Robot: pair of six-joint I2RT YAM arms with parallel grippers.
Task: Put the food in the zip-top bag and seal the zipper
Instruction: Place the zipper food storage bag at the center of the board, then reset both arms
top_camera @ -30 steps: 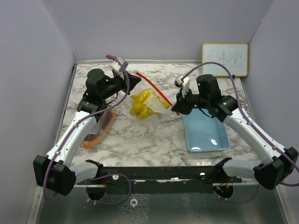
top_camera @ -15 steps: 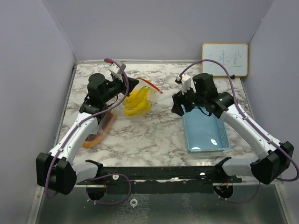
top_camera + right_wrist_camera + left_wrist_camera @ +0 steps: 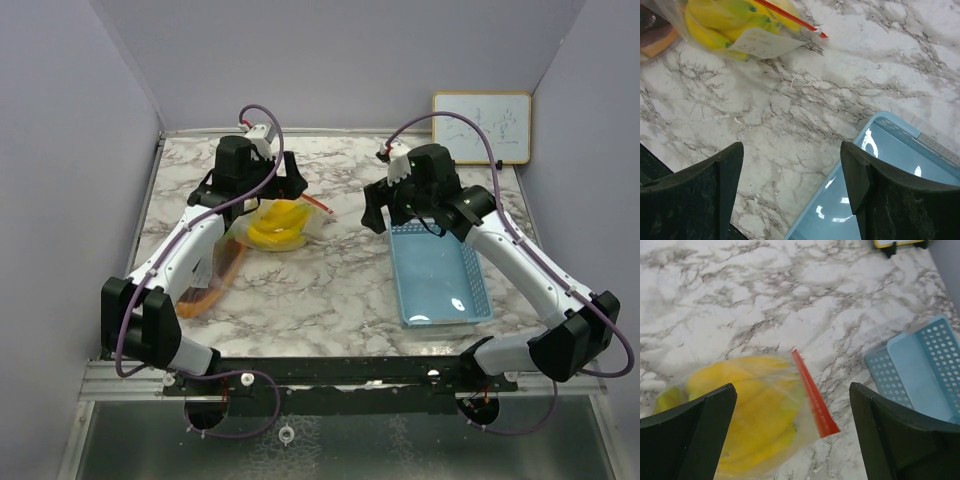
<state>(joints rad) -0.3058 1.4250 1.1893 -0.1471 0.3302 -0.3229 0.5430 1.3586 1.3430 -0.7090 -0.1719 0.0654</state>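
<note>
Left claw point(image 3: 790, 400): fingers spread wide, gripping nothing, hanging right over the clear zip-top bag point(image 3: 278, 225). Bag flat on the marble table point(image 3: 330, 290), directly below that claw and between its two fingers in the wrist view. Inside the bag: yellow bananas point(image 3: 755, 407), bunched together, green at the stem tips. Red zipper strip point(image 3: 812, 397) along the bag edge on the side toward the left claw's right finger; whether pressed shut along its whole length, impossible to tell. White paper label point(image 3: 765, 42) on the bag, at the end nearer the right claw.

Right claw point(image 3: 790, 155): also spread wide, gripping nothing, up off the table. Bag off to this claw's left and ahead, apart from both fingers. Light blue plastic basket point(image 3: 440, 290) just below and behind the right claw, its far corner under the claw's right finger in the wrist view; inside it only bare blue floor with glints of light.

Behind the left claw, toward that arm's base: an orange and dark shape point(image 3: 212, 280) on the table, partly covered by the arm, just beside the bag; too hidden to name. Beyond the right claw, against the back wall: a small whiteboard point(image 3: 481, 127) with faint writing.
</note>
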